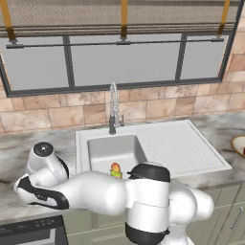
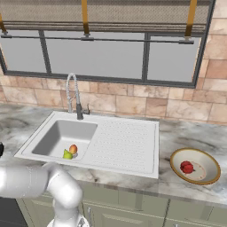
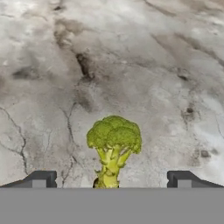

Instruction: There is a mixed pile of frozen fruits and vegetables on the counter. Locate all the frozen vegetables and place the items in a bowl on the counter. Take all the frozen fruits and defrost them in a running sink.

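A green broccoli floret (image 3: pixel 113 146) with a pale stem lies on the marble counter (image 3: pixel 131 65) in the hand view. It sits between and just ahead of my open gripper (image 3: pixel 111 180), untouched by the fingertips (image 3: pixel 41 179). An orange-red fruit (image 2: pixel 73 149) and a yellow-green fruit (image 2: pixel 67 154) rest together in the sink (image 2: pixel 62 135) basin; the same pair of fruits (image 1: pixel 115 169) shows in the left base view, partly behind my arm. A small red piece (image 2: pixel 187 167) lies in the tan bowl (image 2: pixel 208 175) on the counter at the right.
A chrome spring-coil faucet (image 2: pixel 73 95) stands behind the basin, with the ribbed drainboard (image 2: pixel 124 142) to its right. A tiled wall and a window run along the back. My arm (image 1: pixel 86 191) reaches low over the counter left of the sink.
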